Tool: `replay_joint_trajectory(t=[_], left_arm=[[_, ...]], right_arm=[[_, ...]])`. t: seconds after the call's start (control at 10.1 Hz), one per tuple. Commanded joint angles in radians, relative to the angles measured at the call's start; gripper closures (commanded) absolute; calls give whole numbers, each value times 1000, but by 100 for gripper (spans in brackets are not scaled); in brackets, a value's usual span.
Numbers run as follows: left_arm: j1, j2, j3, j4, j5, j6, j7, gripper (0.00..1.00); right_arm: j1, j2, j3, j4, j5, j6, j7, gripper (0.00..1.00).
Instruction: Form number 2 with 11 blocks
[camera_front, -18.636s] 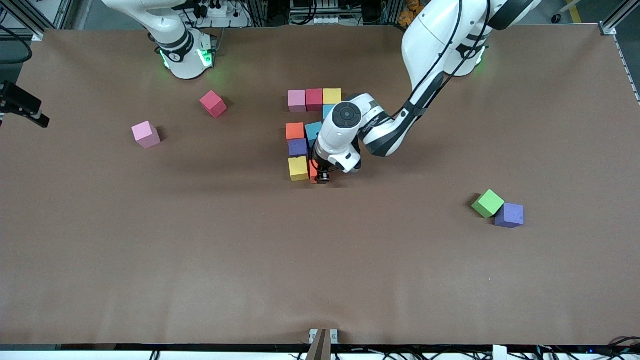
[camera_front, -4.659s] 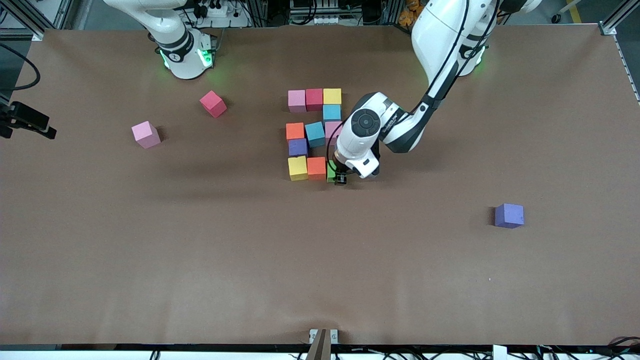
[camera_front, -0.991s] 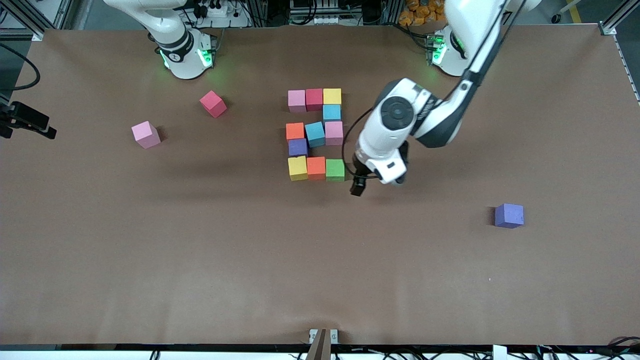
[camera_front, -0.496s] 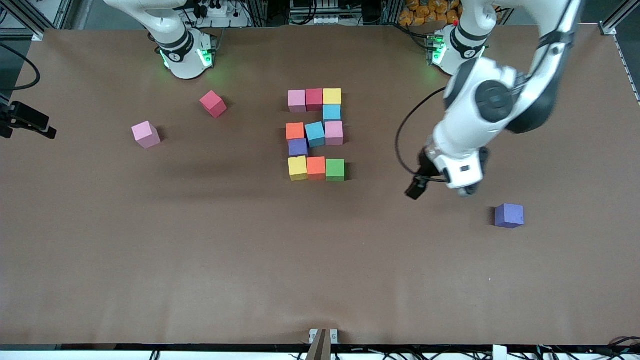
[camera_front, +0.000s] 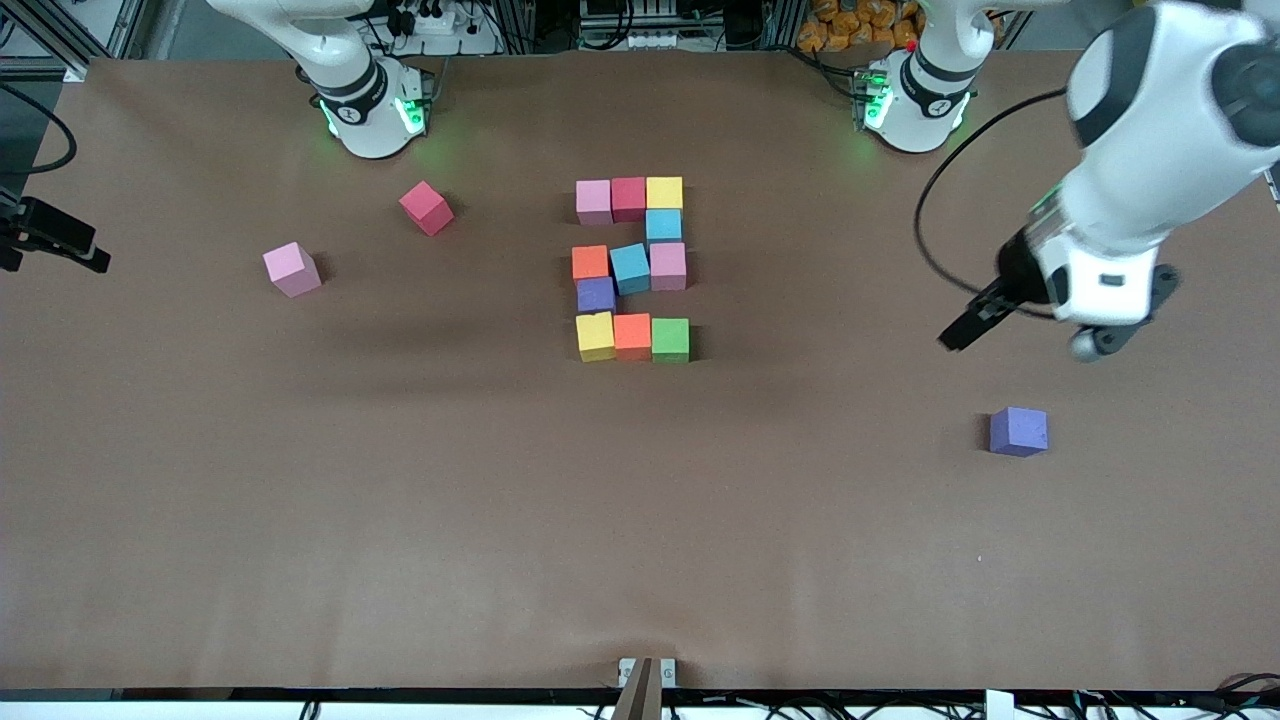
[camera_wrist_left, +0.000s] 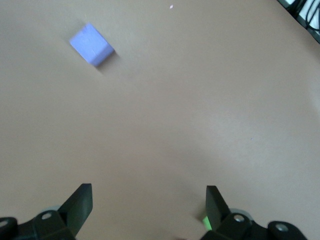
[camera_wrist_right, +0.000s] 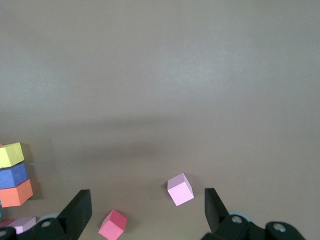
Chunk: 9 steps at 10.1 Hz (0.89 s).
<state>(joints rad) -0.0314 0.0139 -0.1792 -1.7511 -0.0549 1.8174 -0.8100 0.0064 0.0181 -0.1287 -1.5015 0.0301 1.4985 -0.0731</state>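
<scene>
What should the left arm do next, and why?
Probably just park it. The number 2 shows all eleven cubes, the green block closing its nearest row. The left gripper hangs empty, jaws open, over bare table by the spare purple block, which seems unneeded. The right gripper waits open above the right arm's end.

No printed text, label, brand name or sign is showing legibly in any view. The only figure standing out is the number 2 (camera_front: 632, 268) that the coloured blocks are forming on the desk (camera_front: 500, 520), and the blocks' faces are bearing no markings.
</scene>
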Motion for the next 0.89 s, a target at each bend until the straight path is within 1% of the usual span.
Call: replay_joint_trajectory(t=[0.0, 0.1, 0.3, 0.4, 0.5, 0.69, 0.79], left_arm=[[71, -75, -16, 30, 13, -88, 258, 0], [91, -89, -16, 56, 17, -117, 341, 0], [137, -88, -16, 155, 17, -217, 490, 0], [148, -88, -14, 191, 20, -271, 538, 0], [153, -86, -10, 217, 26, -306, 548, 0], [142, -81, -16, 242, 91, -355, 595, 0], [139, -77, -10, 252, 84, -359, 610, 0]], right_arm=[[-17, -10, 8, 20, 19, -33, 1, 0], [-20, -10, 6, 43, 19, -61, 4, 0], [-16, -9, 9, 47, 19, -67, 4, 0], [1, -9, 12, 46, 17, -73, -2, 0], [13, -9, 12, 47, 14, -75, -5, 0], [41, -13, 14, 44, 7, -60, -4, 0], [41, -14, 15, 43, 7, -57, -4, 0]])
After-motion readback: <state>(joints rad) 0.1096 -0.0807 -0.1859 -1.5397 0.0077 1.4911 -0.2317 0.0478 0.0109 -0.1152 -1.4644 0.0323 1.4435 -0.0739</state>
